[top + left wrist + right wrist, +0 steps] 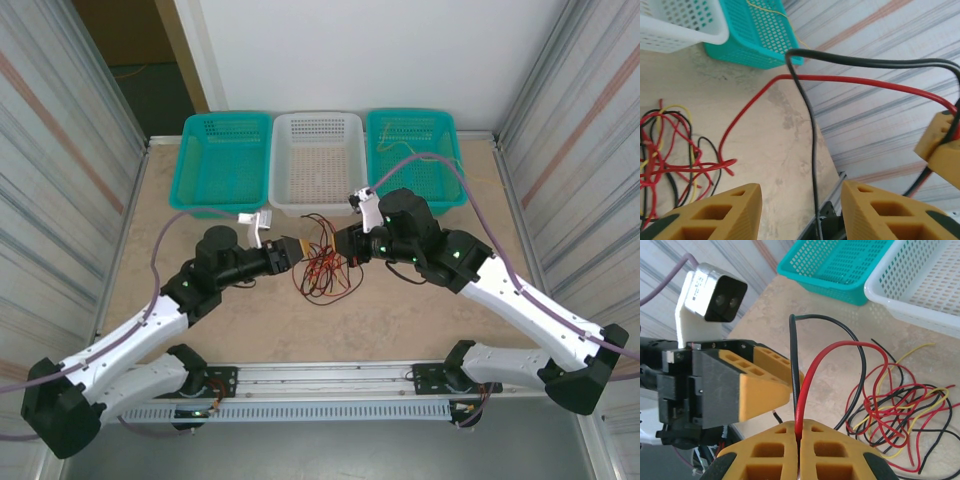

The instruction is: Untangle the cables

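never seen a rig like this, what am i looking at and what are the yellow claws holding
Two robot arms stand at a table. One picture looks down from above; the other two come from wrist cameras. The right gripper is shut on a red cable and a black cable, holding them up from the tangle of red, black and yellow cables. The left gripper is open, close beside. Behind, a white basket sits between the left teal basket and the right teal basket.

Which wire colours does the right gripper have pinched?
The red wire and the black wire, both rising out of the shut right gripper; the yellow wires lie loose on the table.
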Robot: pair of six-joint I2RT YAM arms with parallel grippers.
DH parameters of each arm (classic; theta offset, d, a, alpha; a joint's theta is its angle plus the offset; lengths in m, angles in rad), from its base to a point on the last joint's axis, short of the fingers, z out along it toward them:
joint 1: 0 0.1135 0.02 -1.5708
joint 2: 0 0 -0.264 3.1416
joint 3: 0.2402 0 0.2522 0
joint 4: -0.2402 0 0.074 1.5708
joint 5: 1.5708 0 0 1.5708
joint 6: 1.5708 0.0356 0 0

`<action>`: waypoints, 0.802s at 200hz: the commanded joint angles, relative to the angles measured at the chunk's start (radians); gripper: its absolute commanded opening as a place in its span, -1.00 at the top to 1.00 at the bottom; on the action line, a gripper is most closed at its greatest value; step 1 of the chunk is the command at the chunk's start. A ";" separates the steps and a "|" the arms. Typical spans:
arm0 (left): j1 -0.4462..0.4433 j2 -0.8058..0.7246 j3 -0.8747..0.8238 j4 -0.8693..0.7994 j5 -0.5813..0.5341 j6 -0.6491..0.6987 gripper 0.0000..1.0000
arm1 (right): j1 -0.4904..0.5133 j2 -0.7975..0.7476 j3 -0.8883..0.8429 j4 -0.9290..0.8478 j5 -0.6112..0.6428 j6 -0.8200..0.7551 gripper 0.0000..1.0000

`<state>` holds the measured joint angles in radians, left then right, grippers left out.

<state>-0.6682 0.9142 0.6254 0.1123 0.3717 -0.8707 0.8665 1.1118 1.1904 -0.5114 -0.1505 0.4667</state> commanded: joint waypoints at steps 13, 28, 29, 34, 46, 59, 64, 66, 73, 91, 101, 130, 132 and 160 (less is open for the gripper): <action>0.028 -0.056 0.021 -0.017 -0.096 0.069 0.11 | 0.007 0.000 -0.026 0.053 -0.059 0.022 0.84; 0.038 -0.065 0.029 0.014 -0.093 0.118 0.11 | 0.006 0.006 -0.033 0.066 -0.091 0.029 0.84; 0.038 -0.066 0.029 0.016 -0.093 0.124 0.11 | 0.007 0.007 -0.033 0.067 -0.093 0.029 0.84; 0.038 -0.069 0.034 0.023 -0.095 0.152 0.11 | 0.005 0.009 -0.035 0.071 -0.104 0.032 0.84; 0.039 -0.070 0.043 0.029 -0.101 0.225 0.11 | 0.005 0.013 -0.039 0.078 -0.121 0.037 0.84; 0.038 -0.066 0.046 0.028 -0.119 0.292 0.08 | 0.005 0.013 -0.046 0.085 -0.133 0.042 0.84; 0.038 -0.064 0.048 0.022 -0.127 0.306 0.03 | 0.005 0.013 -0.047 0.087 -0.138 0.043 0.84; 0.039 -0.063 0.050 0.019 -0.132 0.307 0.01 | 0.005 0.013 -0.048 0.088 -0.139 0.043 0.84; 0.047 -0.059 0.055 0.009 -0.145 0.292 -0.09 | 0.005 0.013 -0.051 0.087 -0.137 0.044 0.83; 0.079 -0.045 0.050 0.072 -0.076 0.175 -0.46 | 0.003 0.011 -0.059 0.082 -0.123 0.044 0.83; 0.082 -0.034 0.052 0.101 -0.051 0.124 -0.52 | 0.002 0.013 -0.064 0.083 -0.119 0.046 0.83; 0.078 0.006 0.034 0.189 0.007 -0.022 -0.48 | 0.000 0.029 -0.063 0.084 -0.115 0.047 0.84; 0.078 0.008 0.032 0.194 0.010 -0.032 -0.47 | 0.000 0.030 -0.063 0.083 -0.113 0.047 0.84; 0.069 0.027 -0.015 0.268 0.020 -0.153 -0.41 | 0.001 0.046 -0.059 0.072 -0.077 0.045 0.84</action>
<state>-0.5907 0.9352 0.6445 0.2634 0.3511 -0.8768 0.8654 1.1431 1.1336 -0.4480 -0.2554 0.4965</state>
